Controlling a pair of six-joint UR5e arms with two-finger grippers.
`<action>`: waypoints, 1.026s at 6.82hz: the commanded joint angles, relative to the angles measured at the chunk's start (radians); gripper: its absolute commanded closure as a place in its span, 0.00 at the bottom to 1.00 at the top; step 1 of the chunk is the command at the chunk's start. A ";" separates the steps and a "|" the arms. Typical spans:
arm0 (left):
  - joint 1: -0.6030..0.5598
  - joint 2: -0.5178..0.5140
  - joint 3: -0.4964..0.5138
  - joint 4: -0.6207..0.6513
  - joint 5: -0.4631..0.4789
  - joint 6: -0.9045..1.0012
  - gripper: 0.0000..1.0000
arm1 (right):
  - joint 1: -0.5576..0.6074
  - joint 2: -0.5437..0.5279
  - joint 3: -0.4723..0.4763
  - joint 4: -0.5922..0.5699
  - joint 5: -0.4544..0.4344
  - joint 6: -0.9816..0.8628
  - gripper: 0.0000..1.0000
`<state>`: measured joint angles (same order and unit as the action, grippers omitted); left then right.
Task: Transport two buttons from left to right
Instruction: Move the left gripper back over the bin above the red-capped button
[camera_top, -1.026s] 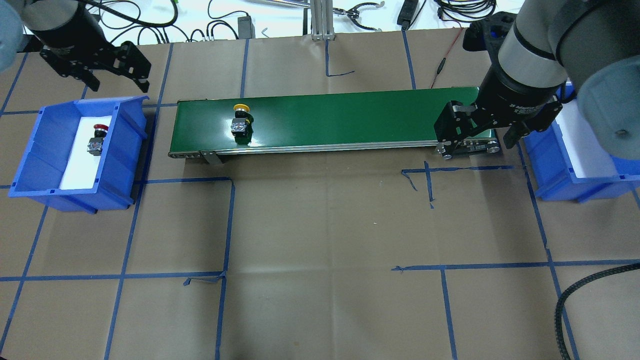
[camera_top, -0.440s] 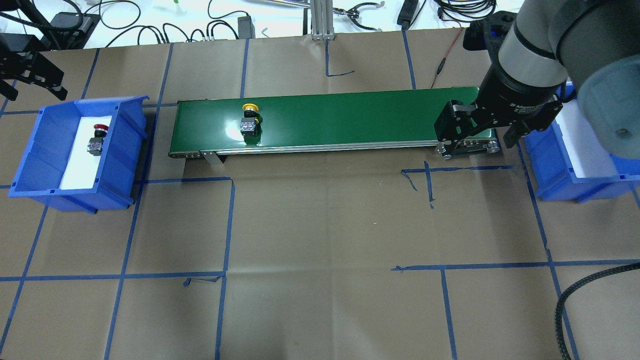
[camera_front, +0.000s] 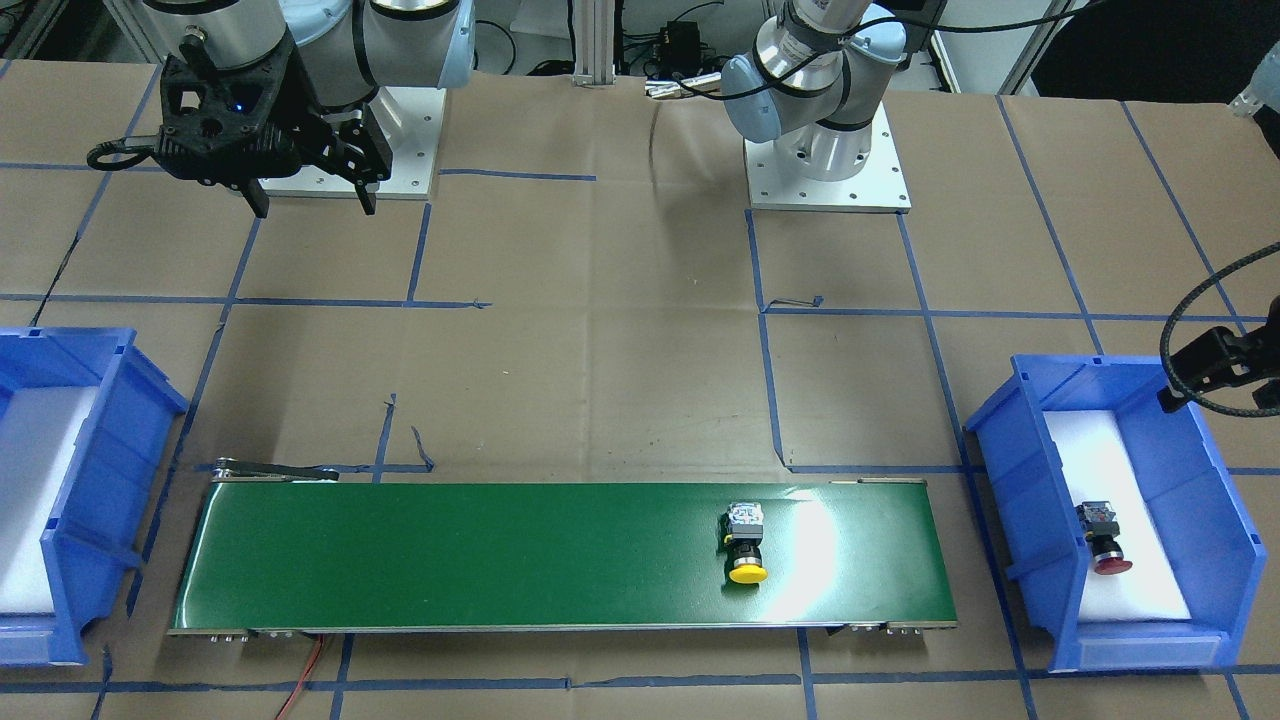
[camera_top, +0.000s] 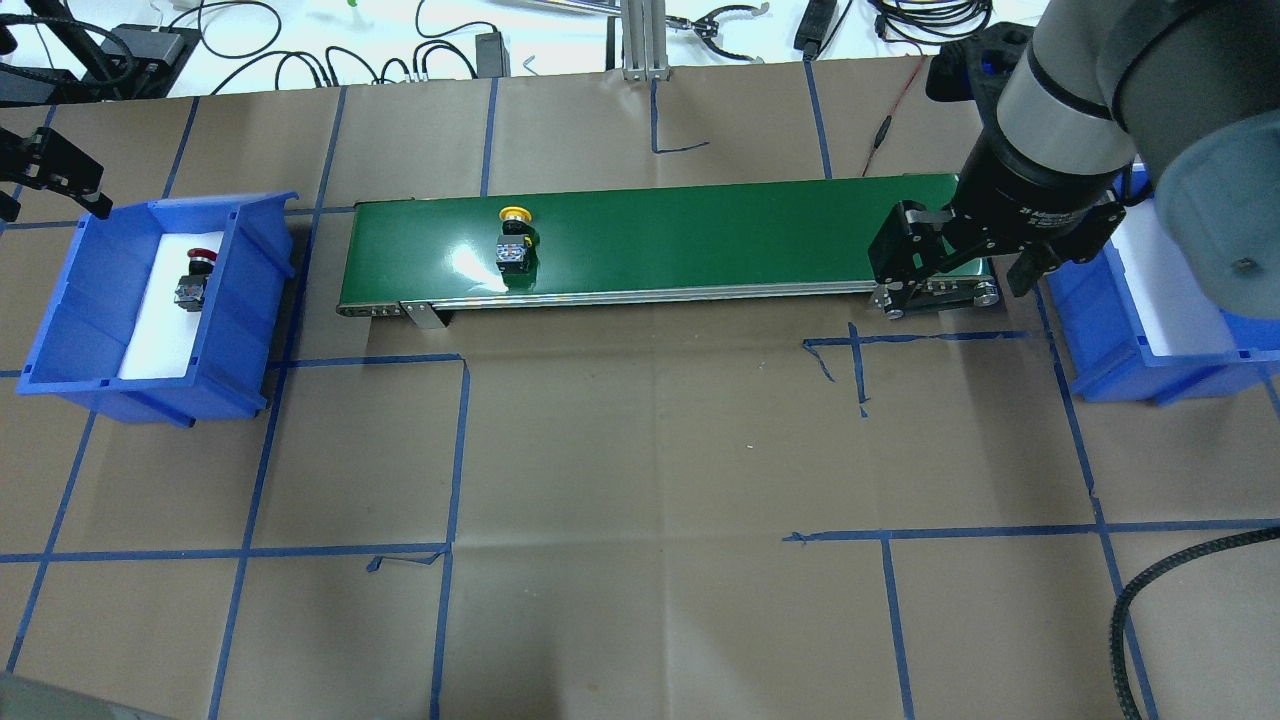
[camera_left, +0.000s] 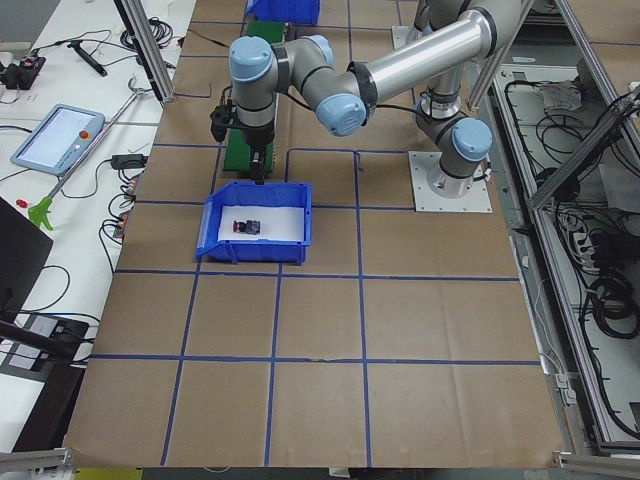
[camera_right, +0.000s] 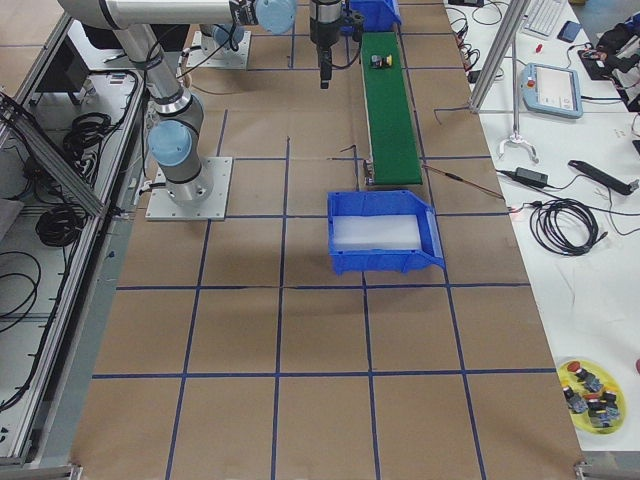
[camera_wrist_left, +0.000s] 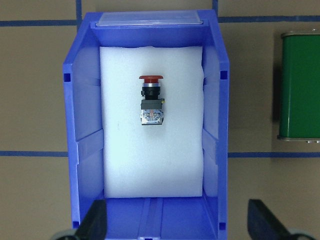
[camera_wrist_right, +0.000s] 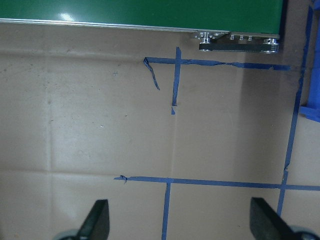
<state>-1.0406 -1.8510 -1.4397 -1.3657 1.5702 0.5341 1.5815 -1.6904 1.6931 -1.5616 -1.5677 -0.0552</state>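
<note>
The yellow button (camera_top: 514, 240) lies on the green conveyor belt (camera_top: 700, 235), towards its left part; it also shows in the front view (camera_front: 745, 546). The red button (camera_wrist_left: 151, 99) lies on white foam in the left blue bin (camera_top: 240, 320), also seen from overhead (camera_top: 193, 278). My left gripper (camera_top: 55, 185) is open and empty, high above the bin's outer end; in its wrist view the fingers (camera_wrist_left: 96, 222) stand wide apart. My right gripper (camera_top: 958, 280) is open and empty, above the bare table in front of the belt's right part.
The right blue bin (camera_top: 1110, 345) with a white foam floor stands past the belt's right end. Cables and tools lie along the far table edge (camera_top: 440, 50). A black hose (camera_top: 1130, 600) curves in at the lower right.
The yellow button has ridden the belt to the right. My left gripper has swung away to the left, off the bin's far corner. The right arm has not moved.
</note>
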 joint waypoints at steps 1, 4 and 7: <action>0.002 -0.097 -0.016 0.101 -0.006 0.000 0.00 | 0.000 0.000 -0.001 0.000 0.000 0.000 0.00; -0.004 -0.187 -0.033 0.192 -0.019 -0.003 0.00 | 0.000 0.000 -0.001 0.000 0.000 0.000 0.00; -0.003 -0.247 -0.044 0.258 -0.018 0.000 0.00 | 0.000 0.001 0.002 0.000 0.002 0.000 0.00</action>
<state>-1.0443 -2.0782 -1.4814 -1.1235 1.5513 0.5332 1.5815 -1.6894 1.6939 -1.5616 -1.5667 -0.0552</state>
